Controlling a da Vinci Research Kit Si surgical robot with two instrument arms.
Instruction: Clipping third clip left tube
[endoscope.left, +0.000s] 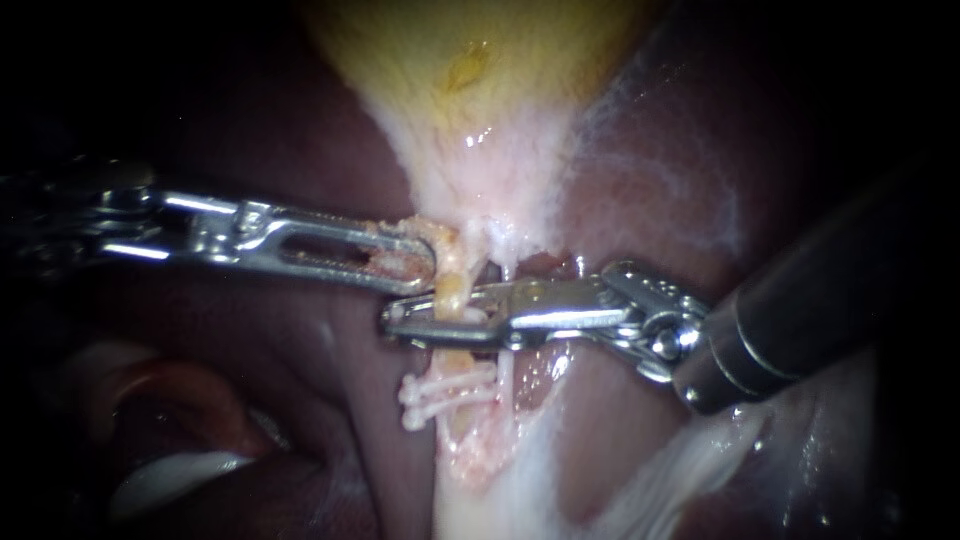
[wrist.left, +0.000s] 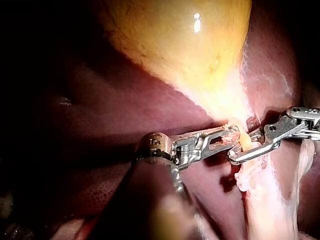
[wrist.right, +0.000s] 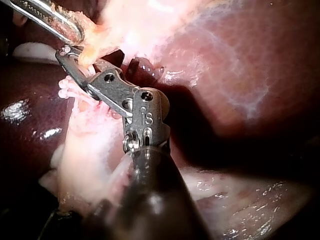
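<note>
Nearest us, two clips (endoscope.left: 450, 390) sit on the left tube (endoscope.left: 452, 290), the right instrument (endoscope.left: 425, 315) has its pincer squeezed crosswise on that upright tube just above them, and the left instrument (endoscope.left: 425, 262) pinches it higher up, under the gallbladder (endoscope.left: 470, 90).
</note>
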